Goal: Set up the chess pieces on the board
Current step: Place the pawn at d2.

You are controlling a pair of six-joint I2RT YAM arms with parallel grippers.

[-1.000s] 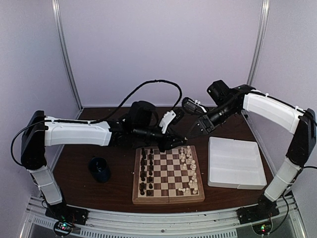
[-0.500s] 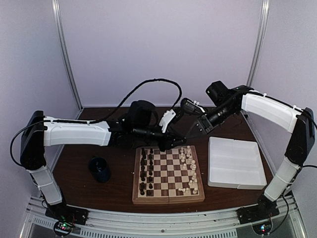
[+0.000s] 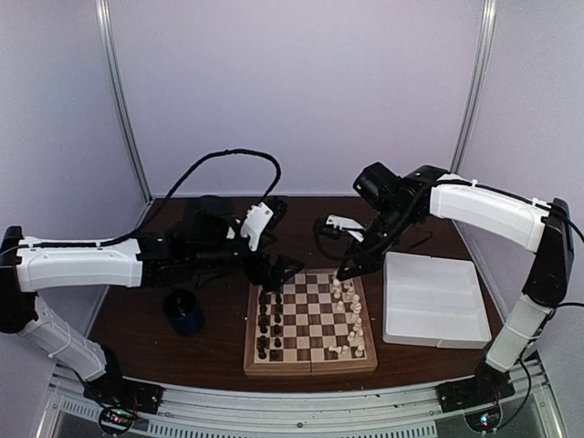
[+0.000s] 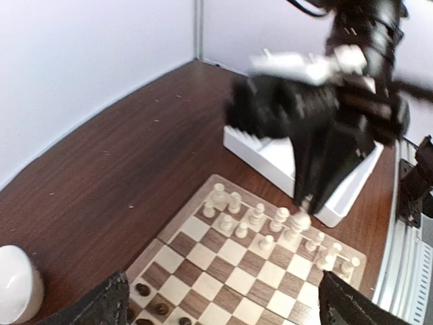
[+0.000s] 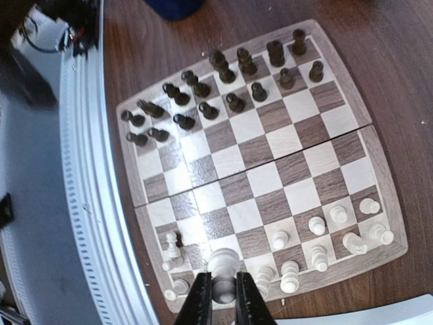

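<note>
A plain pale lilac back wall (image 3: 301, 91) closes the far side of the table (image 3: 137, 310), and matching side walls (image 3: 46, 109) stand at its left and right edges. Two slim metal posts (image 3: 123, 100) rise at the far corners, each leaning slightly outward in the top view. The table is dark brown wood with visible grain and a few pale specks. A ribbed aluminium rail (image 3: 301, 406) runs along its near edge. The light is soft and even, giving the wood a dull sheen.

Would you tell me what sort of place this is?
Probably a robotics lab test cell: a left arm and right arm bolted to a metal rail, plain enclosure walls, a chessboard as prop.
</note>
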